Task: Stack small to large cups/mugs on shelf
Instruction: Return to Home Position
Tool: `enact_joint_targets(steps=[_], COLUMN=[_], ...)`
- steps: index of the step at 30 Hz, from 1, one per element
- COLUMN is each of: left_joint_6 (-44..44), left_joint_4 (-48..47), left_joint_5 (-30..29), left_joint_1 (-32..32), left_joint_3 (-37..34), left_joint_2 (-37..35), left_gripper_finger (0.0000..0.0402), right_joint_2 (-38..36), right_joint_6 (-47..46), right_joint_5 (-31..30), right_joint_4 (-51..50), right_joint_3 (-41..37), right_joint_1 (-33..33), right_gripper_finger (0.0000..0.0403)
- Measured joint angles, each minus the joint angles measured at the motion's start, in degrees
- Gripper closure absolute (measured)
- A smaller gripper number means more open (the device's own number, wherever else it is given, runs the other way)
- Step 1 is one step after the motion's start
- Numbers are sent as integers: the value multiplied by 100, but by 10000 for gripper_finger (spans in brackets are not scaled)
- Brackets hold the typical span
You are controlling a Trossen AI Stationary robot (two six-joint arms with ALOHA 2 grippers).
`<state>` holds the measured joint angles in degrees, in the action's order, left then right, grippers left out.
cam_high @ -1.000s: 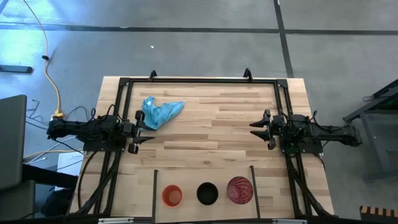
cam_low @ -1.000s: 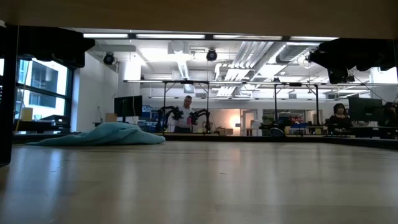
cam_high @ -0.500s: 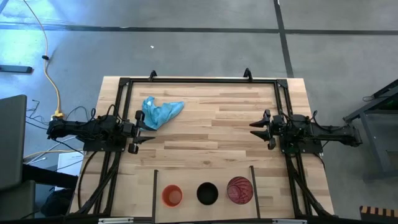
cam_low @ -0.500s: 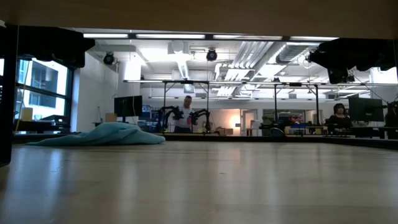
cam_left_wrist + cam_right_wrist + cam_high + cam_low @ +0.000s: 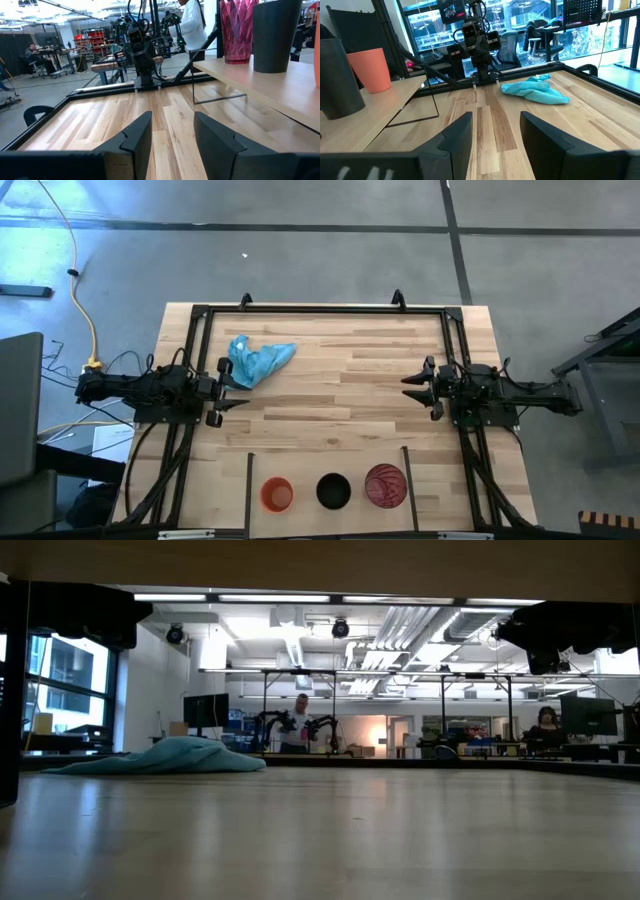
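Three cups stand upright in a row on the shelf [image 5: 325,515], the plank section at the table's near edge between two thin black bars: the small orange cup [image 5: 277,495], the black cup [image 5: 333,491] and the red-pink cup [image 5: 385,486]. The right wrist view shows the orange cup [image 5: 370,69] and the black cup [image 5: 337,80]. The left wrist view shows the red-pink cup [image 5: 238,30] and the black cup [image 5: 276,35]. My left gripper [image 5: 232,389] is open at the table's left side, my right gripper [image 5: 413,387] open at its right side. Both are far from the cups.
A crumpled light-blue cloth [image 5: 256,360] lies on the table's far left part, just beyond my left gripper. A black frame [image 5: 320,309] runs along the table's far, left and right sides. The middle of the table [image 5: 330,400] is bare wood. People show in the room behind.
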<state>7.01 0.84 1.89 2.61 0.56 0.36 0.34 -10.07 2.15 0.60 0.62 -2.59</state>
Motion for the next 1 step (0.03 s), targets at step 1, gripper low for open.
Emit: enact_joint_targets(steps=[1], left_joint_6=[0], left_joint_4=[2], left_joint_5=[0], left_joint_1=[0], left_joint_3=[0], left_joint_2=[-1], left_gripper_finger=[268], right_joint_2=[0], right_joint_6=[0], right_joint_5=[0], right_joint_4=[0], right_joint_3=[0], right_joint_1=[0], right_gripper_finger=[245])
